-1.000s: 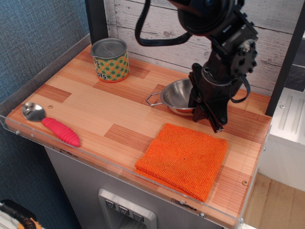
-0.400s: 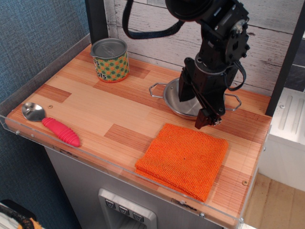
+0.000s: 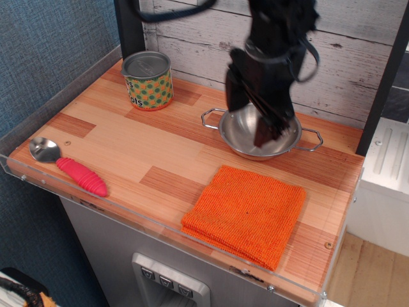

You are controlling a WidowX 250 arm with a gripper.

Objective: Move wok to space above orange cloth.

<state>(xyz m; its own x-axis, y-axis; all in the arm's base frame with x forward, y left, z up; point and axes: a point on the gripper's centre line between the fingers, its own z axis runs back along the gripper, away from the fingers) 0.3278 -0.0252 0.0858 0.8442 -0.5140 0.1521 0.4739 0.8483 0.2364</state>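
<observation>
At the far left edge of the tabletop [image 3: 115, 137] lies a spoon [image 3: 67, 165], its pink handle pointing toward the middle. Behind it, near the back wall, stands a can [image 3: 147, 80] with green and orange dots, upright and well apart from everything else. Right of centre sits the wok [image 3: 259, 134], resting flat on the wood with one wire handle pointing left and the other right. It lies just behind the cloth [image 3: 246, 213], near its back edge but not touching it, so it already appears to occupy the space above the cloth as the camera sees it.

Over the wok hangs the tool [image 3: 267, 126], its dark fingers reaching down over the bowl's middle and back rim. They look spread, with nothing between them, and the wok seems to rest by its own weight; I judge the grip released, though blur on the arm leaves some doubt.

The placing step looks finished or nearly so. What remains, I think, is a clean rise straight up, so that no finger catches the rim or a handle and drags the wok off its spot.
</observation>
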